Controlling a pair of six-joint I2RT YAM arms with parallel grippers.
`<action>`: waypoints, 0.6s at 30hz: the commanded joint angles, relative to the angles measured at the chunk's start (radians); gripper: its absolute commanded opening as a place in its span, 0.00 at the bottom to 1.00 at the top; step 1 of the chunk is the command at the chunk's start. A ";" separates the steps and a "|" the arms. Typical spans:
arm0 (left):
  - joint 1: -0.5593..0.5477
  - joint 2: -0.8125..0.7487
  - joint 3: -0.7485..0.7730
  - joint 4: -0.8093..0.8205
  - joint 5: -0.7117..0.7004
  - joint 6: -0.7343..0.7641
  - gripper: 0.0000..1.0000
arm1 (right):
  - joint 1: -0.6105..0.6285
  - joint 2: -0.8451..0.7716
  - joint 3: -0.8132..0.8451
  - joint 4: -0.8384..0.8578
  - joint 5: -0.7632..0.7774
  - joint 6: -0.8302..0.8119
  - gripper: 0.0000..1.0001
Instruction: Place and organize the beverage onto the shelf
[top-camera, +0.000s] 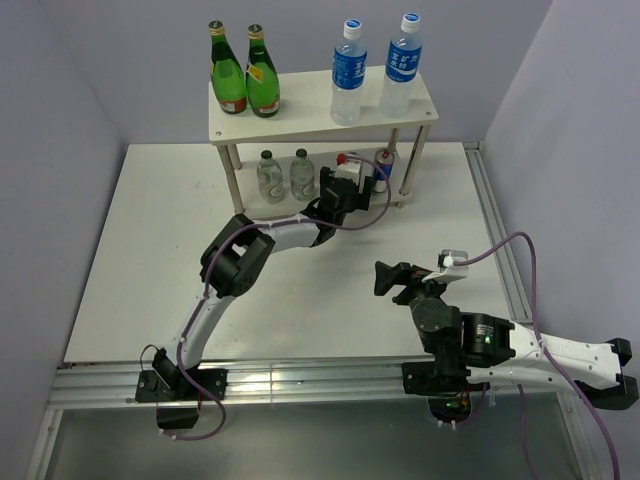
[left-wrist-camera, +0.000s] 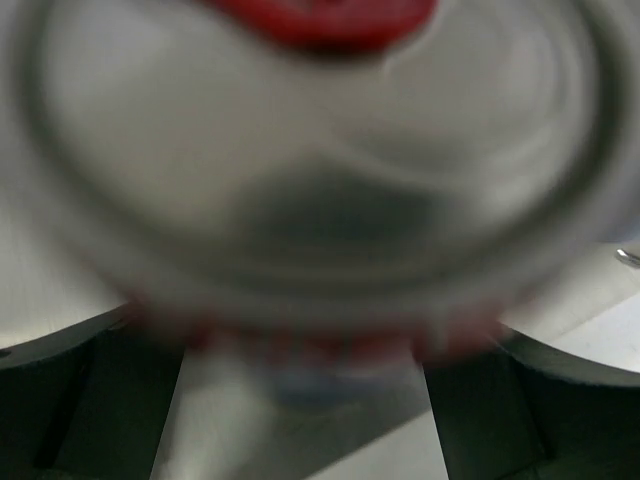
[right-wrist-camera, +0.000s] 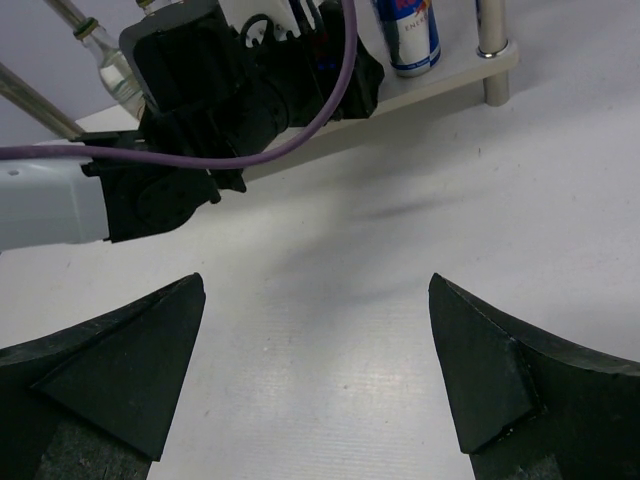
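Observation:
The cream-white shelf (top-camera: 305, 112) stands at the back of the table. Two tall water bottles (top-camera: 348, 78) (top-camera: 402, 68) stand on the right of its top board. Two small green-capped bottles (top-camera: 268, 176) (top-camera: 301, 172) and one slim can (top-camera: 383, 168) stand on the lower board. My left gripper (top-camera: 350, 185) reaches into the lower tier and is open around the second slim can (left-wrist-camera: 320, 150), whose red-tabbed top fills the blurred left wrist view. My right gripper (top-camera: 395, 278) is open and empty above the bare table (right-wrist-camera: 318, 340). The right wrist view also shows the standing can (right-wrist-camera: 410, 35).
Two green glass bottles (top-camera: 228, 75) (top-camera: 262, 75) stand on the left of the top board. Shelf posts (top-camera: 412, 165) flank the lower tier. A metal rail (top-camera: 300, 385) runs along the near edge and another (top-camera: 500, 230) along the right. Walls close the back and sides.

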 joint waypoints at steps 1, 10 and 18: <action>-0.019 -0.109 -0.051 0.057 -0.007 -0.012 0.95 | 0.006 -0.001 0.001 0.006 0.036 0.013 1.00; -0.052 -0.210 -0.212 0.096 -0.050 -0.021 0.97 | 0.005 0.013 0.000 0.003 0.042 0.022 1.00; -0.127 -0.419 -0.477 0.128 -0.138 -0.050 0.99 | 0.006 0.049 0.021 -0.038 0.065 0.066 1.00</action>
